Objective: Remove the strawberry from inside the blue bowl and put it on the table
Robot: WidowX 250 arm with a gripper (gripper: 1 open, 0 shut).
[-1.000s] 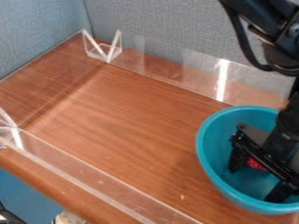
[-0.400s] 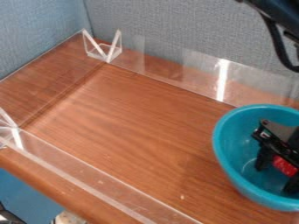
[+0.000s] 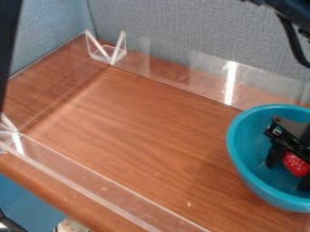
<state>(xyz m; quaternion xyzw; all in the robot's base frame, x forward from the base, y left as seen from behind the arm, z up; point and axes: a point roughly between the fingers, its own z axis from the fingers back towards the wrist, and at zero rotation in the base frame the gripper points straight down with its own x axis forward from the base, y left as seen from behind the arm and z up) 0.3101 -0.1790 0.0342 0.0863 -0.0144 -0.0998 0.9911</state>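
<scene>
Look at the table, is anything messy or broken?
Nothing looks broken or spilled. The strawberry sits inside the blue bowl by the gripper. One odd thing: the bowl sits at the table's right end, partly out of view.

We see a black gripper (image 3: 291,149) at the right edge of the frame, blocky, with dark fingers and angular brackets. At the upper right, a black arm segment and a looping black cable (image 3: 291,41) run down the edge.
</scene>
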